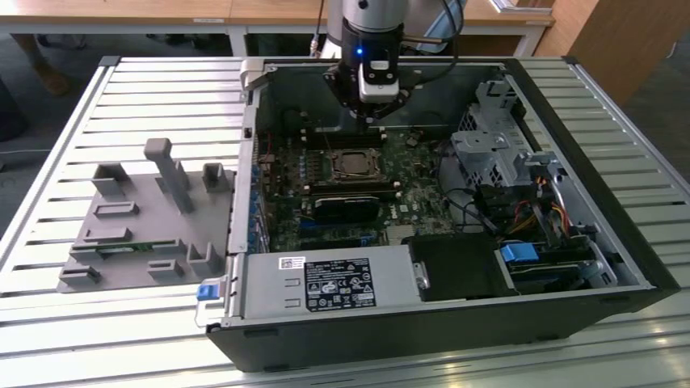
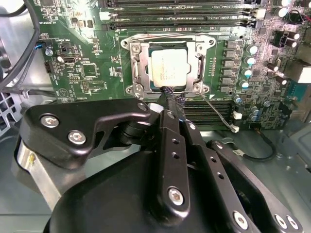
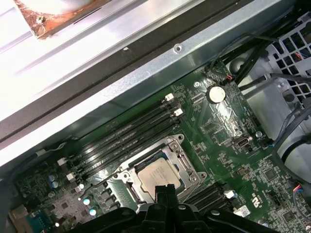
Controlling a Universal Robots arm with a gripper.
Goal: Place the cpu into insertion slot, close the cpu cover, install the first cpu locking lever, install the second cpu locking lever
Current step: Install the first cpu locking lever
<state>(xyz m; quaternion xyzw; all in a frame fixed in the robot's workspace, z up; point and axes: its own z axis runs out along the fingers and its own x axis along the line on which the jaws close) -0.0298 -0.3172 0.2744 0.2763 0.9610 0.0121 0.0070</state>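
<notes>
- The cpu (image 1: 353,164), in the exterior view, lies flat in the middle of the green board (image 1: 421,212). The board is inside the open computer case (image 1: 603,242) on the slatted counter (image 1: 129,81). The cpu is just ahead of the pincer (image 1: 369,120), which hangs low over the board. From so close, a sideways drift could knock the tips into the long black memory slots (image 1: 347,136) right beneath them.
- In the second wrist view the cpu sits in the insertion slot (image 2: 146,80) with the cpu cover (image 2: 137,60) lying around it.
  - The pincer is clenched, its tips together at the cover's near edge. I can make out nothing held between them, and cannot tell whether they touch the cover.
  - If the tips slid off that edge, they would scrape the cpu's metal face or push the cover askew.
  - A thin lever wire (image 2: 219,114) angles away from the cover's corner beside the pincer and looks unlatched. I judge the cover could lift, or the wire could snag on the pincer.
- In the first wrist view the cpu lies just past the tips, framed by the cover. Small capacitors (image 3: 86,200) stand off to one side of the pincer, and a push off line could strike them.
</notes>
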